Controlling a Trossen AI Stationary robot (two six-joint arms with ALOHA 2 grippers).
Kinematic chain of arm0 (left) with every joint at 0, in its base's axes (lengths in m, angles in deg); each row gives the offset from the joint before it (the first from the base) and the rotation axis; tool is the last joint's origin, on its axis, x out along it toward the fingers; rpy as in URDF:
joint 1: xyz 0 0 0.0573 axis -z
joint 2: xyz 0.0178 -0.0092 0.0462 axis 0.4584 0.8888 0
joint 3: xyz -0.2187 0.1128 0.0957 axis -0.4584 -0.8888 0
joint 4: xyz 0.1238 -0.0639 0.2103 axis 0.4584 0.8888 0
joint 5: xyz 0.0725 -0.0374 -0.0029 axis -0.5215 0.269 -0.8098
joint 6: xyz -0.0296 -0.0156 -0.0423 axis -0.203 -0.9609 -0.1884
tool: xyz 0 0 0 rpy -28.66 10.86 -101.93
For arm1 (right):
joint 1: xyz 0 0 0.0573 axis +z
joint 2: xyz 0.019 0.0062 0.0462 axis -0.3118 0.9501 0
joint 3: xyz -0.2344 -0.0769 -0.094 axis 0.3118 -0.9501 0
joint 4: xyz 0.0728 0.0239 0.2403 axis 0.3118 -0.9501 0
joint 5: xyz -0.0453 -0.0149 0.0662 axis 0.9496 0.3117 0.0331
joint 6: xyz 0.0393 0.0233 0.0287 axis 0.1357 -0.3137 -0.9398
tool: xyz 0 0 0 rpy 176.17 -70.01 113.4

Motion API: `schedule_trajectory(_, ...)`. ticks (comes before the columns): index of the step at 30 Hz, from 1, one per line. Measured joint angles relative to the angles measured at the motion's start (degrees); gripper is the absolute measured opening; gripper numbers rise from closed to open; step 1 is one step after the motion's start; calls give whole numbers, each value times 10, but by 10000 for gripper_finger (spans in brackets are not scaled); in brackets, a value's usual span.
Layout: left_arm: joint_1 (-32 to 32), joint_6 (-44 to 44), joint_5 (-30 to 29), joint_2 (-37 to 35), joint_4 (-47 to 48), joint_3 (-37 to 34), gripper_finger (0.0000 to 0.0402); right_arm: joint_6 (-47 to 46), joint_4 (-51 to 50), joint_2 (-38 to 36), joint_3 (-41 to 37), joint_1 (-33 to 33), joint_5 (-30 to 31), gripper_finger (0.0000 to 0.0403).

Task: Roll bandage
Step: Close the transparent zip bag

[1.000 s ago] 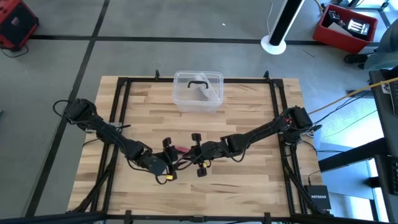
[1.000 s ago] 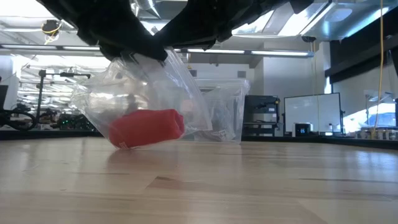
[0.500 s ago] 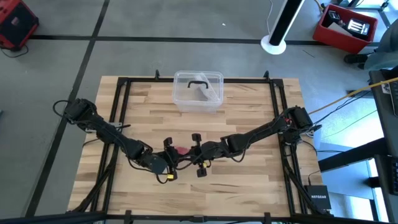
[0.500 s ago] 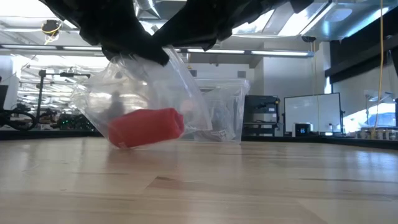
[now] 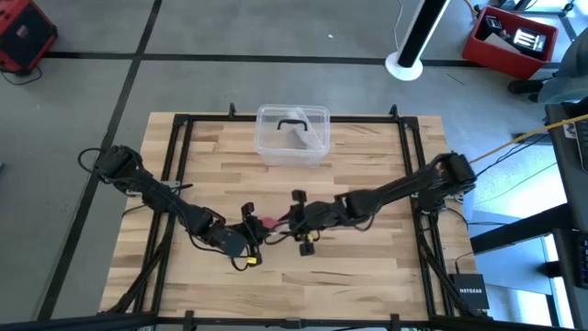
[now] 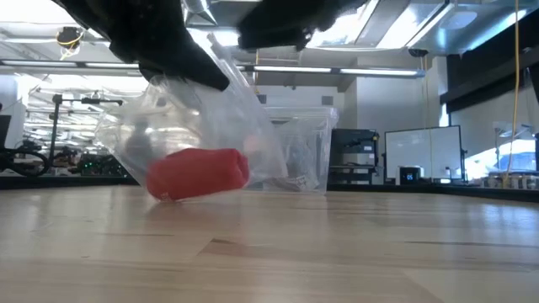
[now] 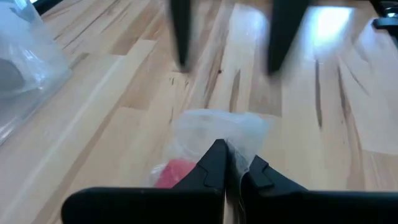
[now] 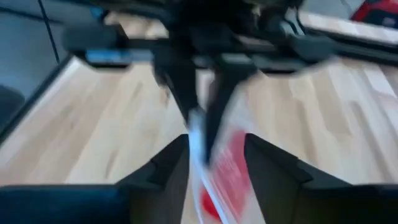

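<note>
The bandage [image 6: 198, 173] is a small red roll lying in the bottom of a clear plastic bag [image 6: 202, 126], near the middle of the table. It also shows red in the high view [image 5: 267, 223]. My left gripper [image 7: 227, 167] is shut on the bag's top. My right gripper [image 8: 217, 177] is open, just to the right of the bag [image 8: 198, 140] and a little higher; its fingers stand on either side of the bag and roll without visibly touching them. The bag's lower end, with the roll in it, rests on the table. My left gripper pinches the bag's bunched top edge [image 7: 219, 134] between its two shut fingers. They slant down at it from the table's left and near side. The bag hangs below the fingers [image 6: 198, 71], standing upright, with its bottom and the roll on the table.
A clear plastic box [image 5: 292, 135] with a black handle stands at the table's far middle, behind the bag. A black frame [image 5: 179, 124] runs around the tabletop. Bare wood lies on the near side and to both sides of the arms.
My left gripper has shut on the bag's top without moving away. My right gripper has opened, let go of the bag's top and drawn back up and toward the table's right edge. The bag and the roll have stayed where they were.
</note>
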State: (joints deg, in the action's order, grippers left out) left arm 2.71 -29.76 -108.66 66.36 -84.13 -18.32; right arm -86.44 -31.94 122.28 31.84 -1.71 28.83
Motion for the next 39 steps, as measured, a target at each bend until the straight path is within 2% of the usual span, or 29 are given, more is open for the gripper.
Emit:
schedule_trajectory(5,0,-2,0,0,0,0,0,11,-131,-56,0,0,9,177)
schedule_trajectory(8,0,-2,-1,0,-5,0,0,23,-140,-72,-22,0,4,176)
schedule_trajectory(12,0,-2,-1,0,-6,0,0,40,-32,-75,-115,-7,-27,169)
schedule_trajectory(16,0,2,-1,0,-6,0,0,-2,153,-77,-205,-15,-48,162)
schedule_trajectory(19,0,12,-1,0,-6,0,0,-32,241,-77,-242,-15,-65,161)
schedule_trajectory(24,-1,21,-1,0,-10,0,0,-56,270,-77,-252,-14,-70,163)
schedule_trajectory(39,0,19,-1,0,-10,0,0,-31,292,-71,-237,-14,-70,163)
